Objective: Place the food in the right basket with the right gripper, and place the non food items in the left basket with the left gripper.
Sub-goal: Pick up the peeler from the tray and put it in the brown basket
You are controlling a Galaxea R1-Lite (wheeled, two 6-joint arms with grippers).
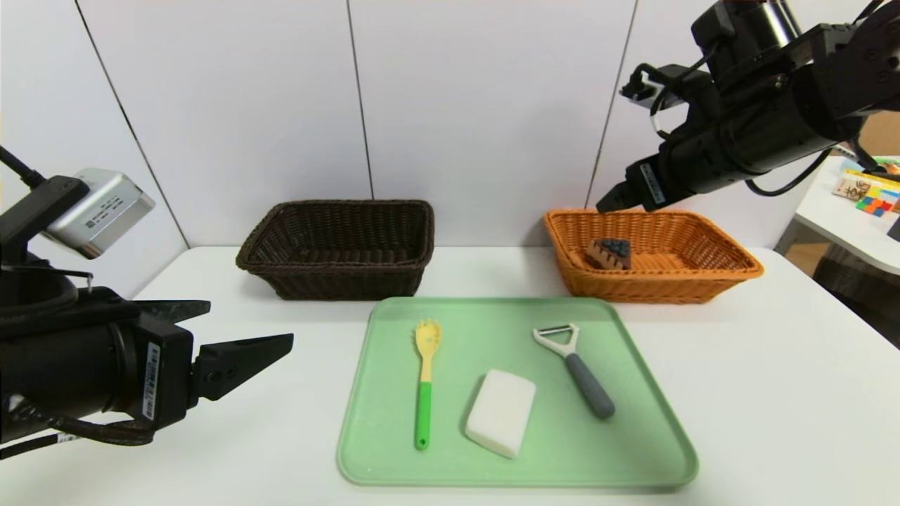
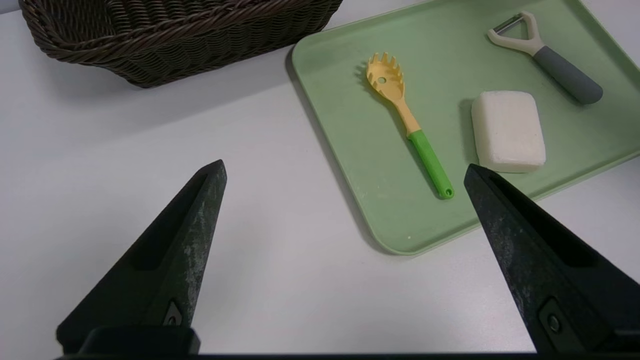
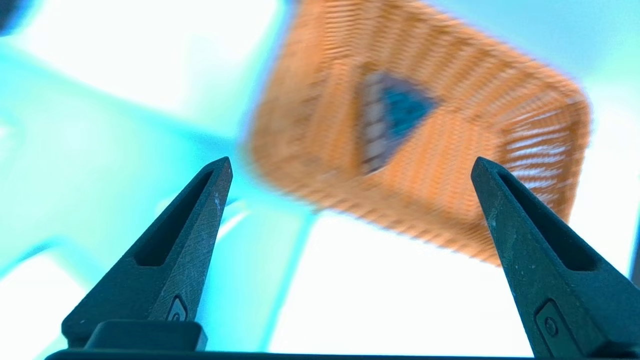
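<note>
Right gripper (image 3: 351, 162) up above the orange basket (image 1: 654, 277), fingers spread wide, nothing between them; the cake slice (image 1: 609, 254) lies in that basket, toward its left end, dark berries on top (blueberries, by the look of it). Left gripper (image 2: 345, 162) over the white table (image 1: 232, 450), to the left of the green tray (image 1: 517, 460), fingers also spread wide, nothing held. Dark brown basket (image 1: 344, 281) stands behind the tray's left part, orange one behind its right end, both on the table. On the tray, three things: the pasta fork (image 1: 424, 386) at left, yellow head pointing to the back, green handle to the front; the white block (image 1: 500, 413) near the middle, rounded corners, lying at a slant (can't tell what it is); the peeler (image 1: 578, 372) at right, pale head to the back, grey handle slanting forward and right. None of the three touch each other. Off to the far right, a side table (image 1: 830, 211) with a colourful cube (image 1: 877, 201) and some packets, partly cut off.
</note>
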